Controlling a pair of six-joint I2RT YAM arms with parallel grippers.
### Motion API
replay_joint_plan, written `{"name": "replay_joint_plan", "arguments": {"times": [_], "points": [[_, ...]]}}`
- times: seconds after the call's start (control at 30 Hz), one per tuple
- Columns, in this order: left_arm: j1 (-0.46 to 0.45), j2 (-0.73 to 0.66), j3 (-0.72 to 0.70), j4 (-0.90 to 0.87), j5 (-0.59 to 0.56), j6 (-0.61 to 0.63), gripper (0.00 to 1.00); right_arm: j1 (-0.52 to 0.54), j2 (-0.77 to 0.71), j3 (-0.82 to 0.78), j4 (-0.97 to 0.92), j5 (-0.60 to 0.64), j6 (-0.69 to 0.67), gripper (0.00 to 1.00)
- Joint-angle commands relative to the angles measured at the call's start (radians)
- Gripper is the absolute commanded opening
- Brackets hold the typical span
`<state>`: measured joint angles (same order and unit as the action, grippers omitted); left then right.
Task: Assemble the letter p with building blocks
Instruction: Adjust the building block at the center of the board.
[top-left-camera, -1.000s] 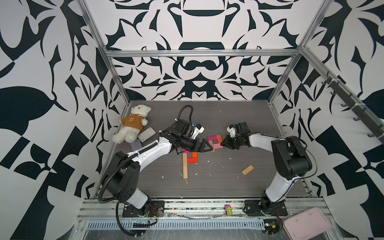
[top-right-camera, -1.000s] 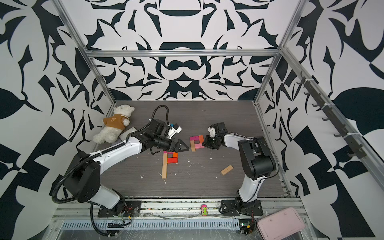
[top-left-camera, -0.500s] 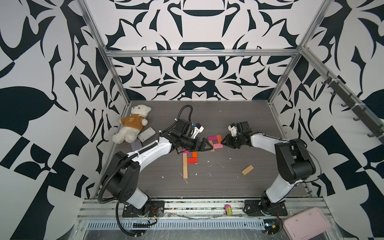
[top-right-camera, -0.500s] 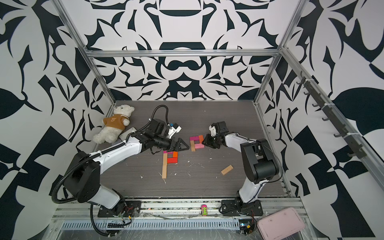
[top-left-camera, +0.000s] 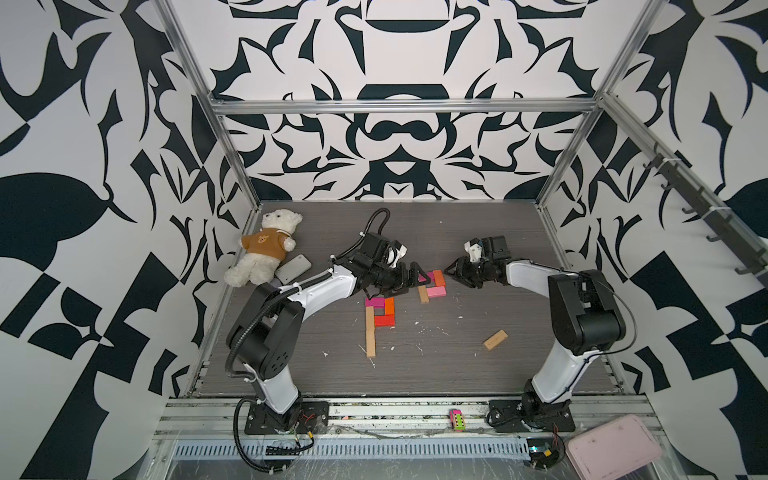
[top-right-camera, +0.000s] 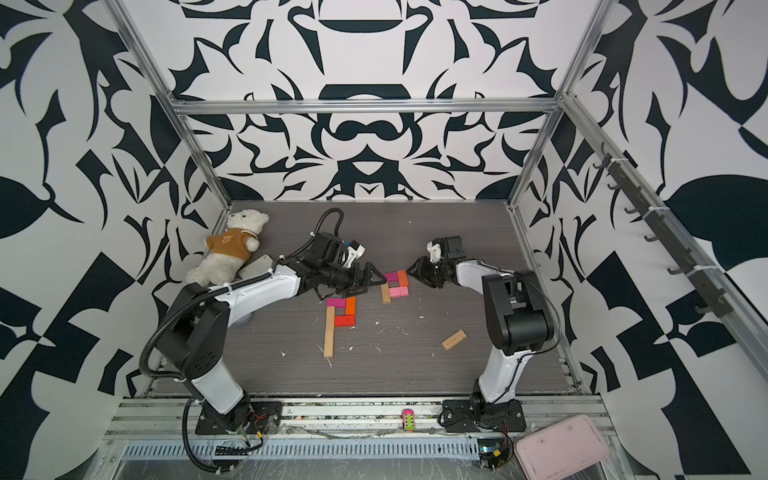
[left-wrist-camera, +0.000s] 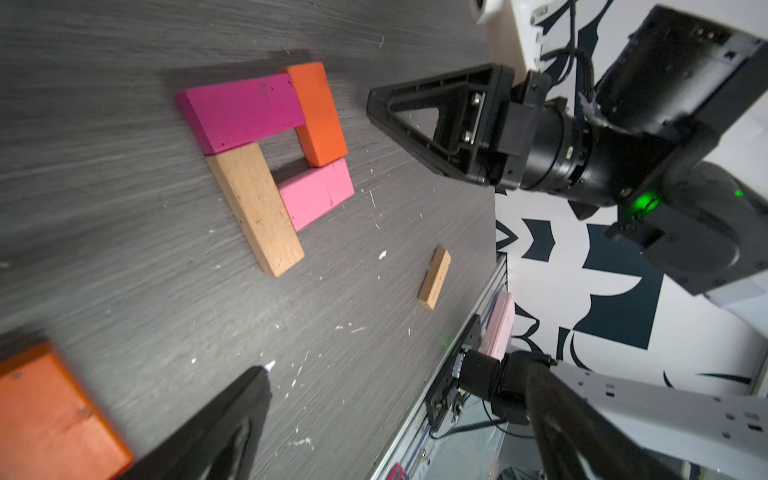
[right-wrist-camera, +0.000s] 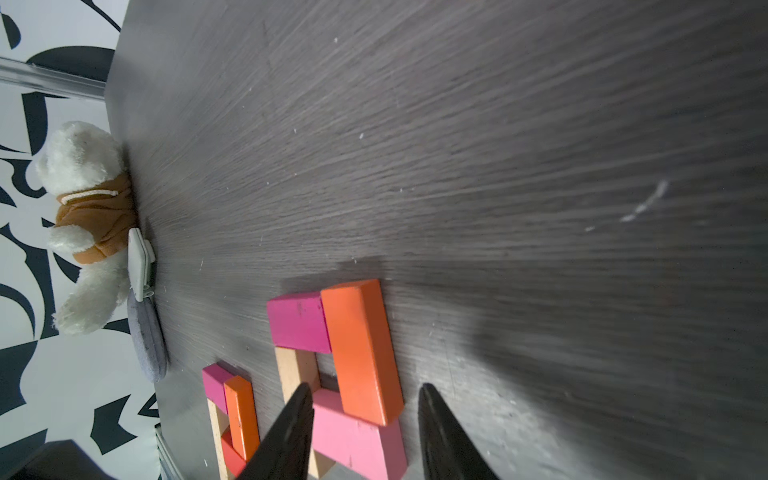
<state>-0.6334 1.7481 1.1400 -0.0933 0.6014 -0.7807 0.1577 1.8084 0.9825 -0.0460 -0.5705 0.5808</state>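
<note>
Walls (top-left-camera: 395, 137) black-and-white abstract print, aluminium frame (top-left-camera: 399, 107) at corners and across far wall, dark grey wood-grain floor (top-left-camera: 457, 374) flecked white, hook rail (top-left-camera: 715, 212) on right wall, slotted metal strip (top-left-camera: 353, 449) along near edge.

The tan block (left-wrist-camera: 257, 208) is bare wood, its grain and dark specks showing. The magenta block (left-wrist-camera: 245, 112) and the orange block (left-wrist-camera: 318, 112) wear flat matt paint with small marks. The table (left-wrist-camera: 124, 270) is matt dark grey with a streaked wood-grain pattern. The teddy bear (top-left-camera: 266, 247) is fluffy white plush in a brown cloth top. The right gripper (right-wrist-camera: 365, 388) is matt black plastic.
</note>
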Motion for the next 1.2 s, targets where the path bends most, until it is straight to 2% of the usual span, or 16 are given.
{"name": "replay_joint_plan", "arguments": {"times": [0.0, 0.17, 0.7, 1.17], "points": [[-0.002, 0.062, 0.062, 0.037, -0.010, -0.067, 0.99, 0.003, 0.009, 0.045, 0.039, -0.049, 0.019, 0.44], [0.003, 0.148, 0.113, 0.041, -0.021, -0.111, 0.99, 0.002, 0.043, 0.053, 0.048, -0.066, 0.016, 0.42], [0.019, 0.296, 0.209, 0.046, -0.017, -0.177, 0.99, 0.011, 0.075, 0.036, 0.100, -0.091, 0.038, 0.37], [0.019, 0.311, 0.208, 0.055, -0.015, -0.187, 0.99, 0.037, 0.081, 0.036, 0.046, -0.053, 0.008, 0.33]]}}
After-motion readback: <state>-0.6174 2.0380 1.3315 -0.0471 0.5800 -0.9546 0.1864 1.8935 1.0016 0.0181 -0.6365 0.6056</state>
